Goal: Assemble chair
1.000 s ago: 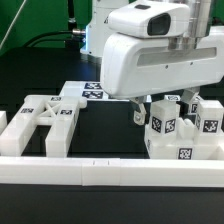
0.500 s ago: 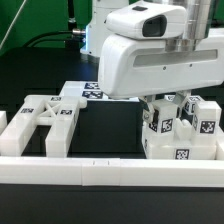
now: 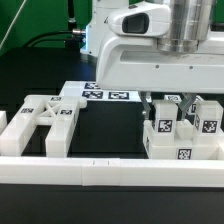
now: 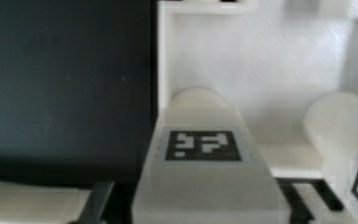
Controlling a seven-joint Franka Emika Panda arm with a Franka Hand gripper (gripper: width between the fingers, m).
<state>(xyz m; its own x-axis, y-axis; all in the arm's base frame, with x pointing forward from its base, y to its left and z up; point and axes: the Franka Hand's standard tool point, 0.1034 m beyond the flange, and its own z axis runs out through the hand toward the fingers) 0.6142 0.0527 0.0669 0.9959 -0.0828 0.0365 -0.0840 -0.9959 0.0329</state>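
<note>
The arm point(image 3: 150, 50) hangs low over the exterior view's right part of the desk point(image 3: 110, 125), above a group of white chair parts. The jaws are closed on a post, one on each side of it, so the top of the post is between them. In the wrist view the two dark fingers point(image 4: 101, 203) show on both sides of this post point(image 4: 202, 110). The post is gripped. The post has a square tag on the face toward the wrist camera and another on the face toward the exterior camera.

The other post point(image 3: 208, 120) stands just beside the first one, toward the exterior view's right, and is also tagged. In the wrist view it point(image 4: 345, 135) is near the first but apart from it. The slab point(image 3: 185, 152) lies in front of both posts, with a tag on its front face. I cannot tell if the posts stand on it or only behind it.

The frame point(image 3: 45, 120) lies flat at the exterior view's left, well apart from the posts, with bare black desk between them. The marker board point(image 3: 108, 95) lies behind, near the arm. A long white rail point(image 3: 110, 172) runs along the front edge of the desk.
</note>
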